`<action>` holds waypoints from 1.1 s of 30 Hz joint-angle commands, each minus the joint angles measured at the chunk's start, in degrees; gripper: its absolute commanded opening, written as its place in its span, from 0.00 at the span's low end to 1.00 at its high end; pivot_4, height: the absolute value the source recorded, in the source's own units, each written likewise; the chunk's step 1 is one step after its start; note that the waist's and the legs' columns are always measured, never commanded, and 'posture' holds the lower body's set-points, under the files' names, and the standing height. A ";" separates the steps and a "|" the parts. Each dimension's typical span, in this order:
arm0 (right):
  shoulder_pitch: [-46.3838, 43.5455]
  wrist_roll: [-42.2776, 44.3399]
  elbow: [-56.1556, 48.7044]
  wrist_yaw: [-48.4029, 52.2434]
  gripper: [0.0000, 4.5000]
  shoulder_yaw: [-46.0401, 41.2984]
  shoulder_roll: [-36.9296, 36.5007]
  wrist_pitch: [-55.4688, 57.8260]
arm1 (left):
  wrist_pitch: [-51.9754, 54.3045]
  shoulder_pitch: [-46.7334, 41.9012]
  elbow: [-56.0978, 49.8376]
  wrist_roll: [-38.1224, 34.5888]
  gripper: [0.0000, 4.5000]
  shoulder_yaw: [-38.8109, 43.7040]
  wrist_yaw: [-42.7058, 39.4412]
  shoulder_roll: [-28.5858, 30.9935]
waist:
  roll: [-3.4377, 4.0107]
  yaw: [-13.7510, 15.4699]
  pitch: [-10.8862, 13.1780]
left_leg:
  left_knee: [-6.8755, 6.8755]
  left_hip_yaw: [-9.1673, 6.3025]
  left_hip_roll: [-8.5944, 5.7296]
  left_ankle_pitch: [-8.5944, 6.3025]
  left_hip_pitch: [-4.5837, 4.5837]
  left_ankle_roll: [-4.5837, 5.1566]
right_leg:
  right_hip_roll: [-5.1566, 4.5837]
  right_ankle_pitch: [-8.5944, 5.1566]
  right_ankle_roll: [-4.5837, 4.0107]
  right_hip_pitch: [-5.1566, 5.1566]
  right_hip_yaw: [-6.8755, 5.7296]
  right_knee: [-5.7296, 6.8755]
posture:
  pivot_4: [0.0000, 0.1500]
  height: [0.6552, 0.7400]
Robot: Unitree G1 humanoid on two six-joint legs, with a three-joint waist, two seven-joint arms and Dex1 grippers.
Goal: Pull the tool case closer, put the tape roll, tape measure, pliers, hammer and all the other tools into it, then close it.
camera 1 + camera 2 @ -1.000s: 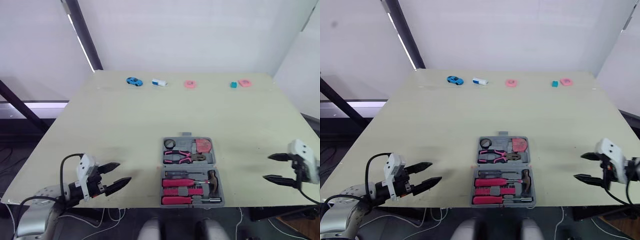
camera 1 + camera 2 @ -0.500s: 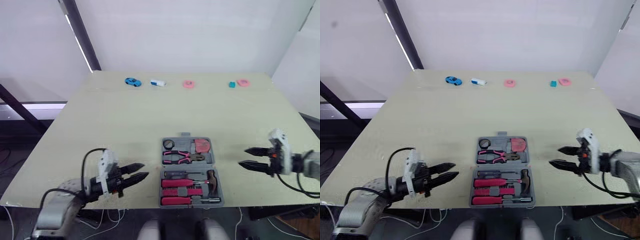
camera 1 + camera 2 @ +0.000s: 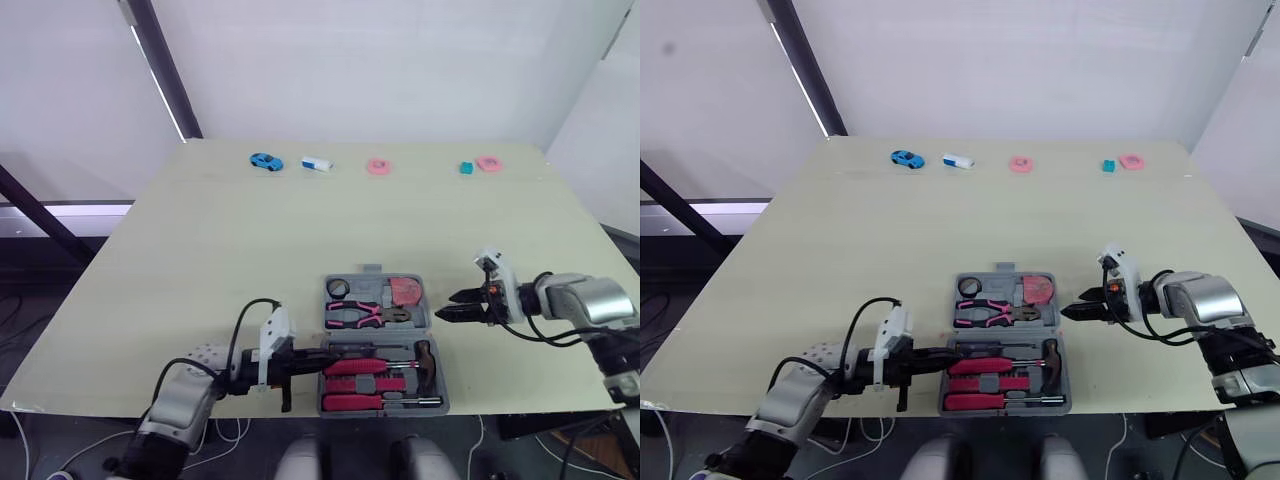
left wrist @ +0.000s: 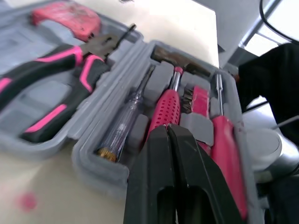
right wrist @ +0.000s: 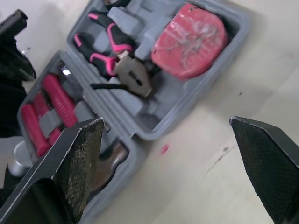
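Note:
The grey tool case [image 3: 434, 322] lies open near the table's front edge. Its far half holds the black tape roll [image 3: 338, 288], pink-handled pliers [image 3: 365, 314] and red tape measure [image 3: 405, 291]. Its near half holds pink screwdrivers [image 3: 365, 366] and the hammer [image 3: 425, 360]. My left gripper [image 3: 318, 358] is shut with nothing between its fingers [image 4: 154, 158], its tips at the left edge of the near half. My right gripper [image 3: 456, 310] stands open just right of the far half. In the right wrist view its fingers [image 5: 79, 154] spread wide in front of the tape measure [image 5: 187, 39].
Along the table's far edge sit a blue toy car [image 3: 266, 162], a white and blue block [image 3: 317, 165], a pink piece [image 3: 379, 168], a teal block [image 3: 466, 169] and another pink piece [image 3: 489, 164]. The case lies close to the front table edge [image 3: 120, 405].
Both arms have swung inward to the case from the table's sides. The left gripper has gone from open to shut. The right gripper has stayed open.

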 commanded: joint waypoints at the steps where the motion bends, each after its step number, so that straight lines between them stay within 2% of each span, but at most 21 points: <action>1: -2.53 -2.05 3.62 1.19 1.00 1.55 0.54 -0.96 | -1.65 -0.84 0.93 1.09 0.02 -1.42 -1.05 -0.39 | 0.00 0.00 0.00 | 0.00 0.00 0.00 0.00 0.00 0.00 | 0.00 0.00 0.00 0.00 -0.01 0.00 | 1.00 1.00; 12: -10.48 -7.73 17.72 6.00 1.00 8.84 9.21 -1.26 | -1.99 -2.26 4.60 5.82 0.02 -5.14 -0.72 -0.38 | 0.04 -0.15 -0.03 | 0.00 0.00 0.00 0.00 0.04 0.00 | 0.01 0.01 0.01 0.01 0.00 0.04 | 1.00 1.00; 17: -12.46 -7.94 21.74 7.32 1.00 7.32 12.26 -1.17 | -3.95 -2.03 6.51 6.44 0.02 -4.94 -1.37 0.67 | 0.06 -0.31 -0.07 | 0.01 0.00 0.05 0.00 0.11 0.00 | 0.03 0.01 0.00 0.04 -0.02 0.08 | 1.00 1.00; 24: -12.84 -5.36 21.77 8.90 1.00 2.52 13.06 2.14 | -2.70 -0.52 2.45 5.96 0.02 -4.80 -0.98 2.59 | 0.09 -1.49 -0.07 | -0.03 -0.07 0.15 0.00 0.13 0.00 | 0.11 0.01 -0.02 0.02 0.02 0.12 | 1.00 1.00; 33: -10.36 -1.29 15.99 9.42 1.00 -1.81 12.65 6.87 | 0.25 -0.47 -1.36 5.68 0.02 -4.95 -0.11 3.61 | 0.14 -1.66 -0.03 | -0.06 -0.10 0.14 0.00 0.03 0.00 | 0.10 0.01 -0.02 -0.07 0.01 0.09 | 1.00 1.00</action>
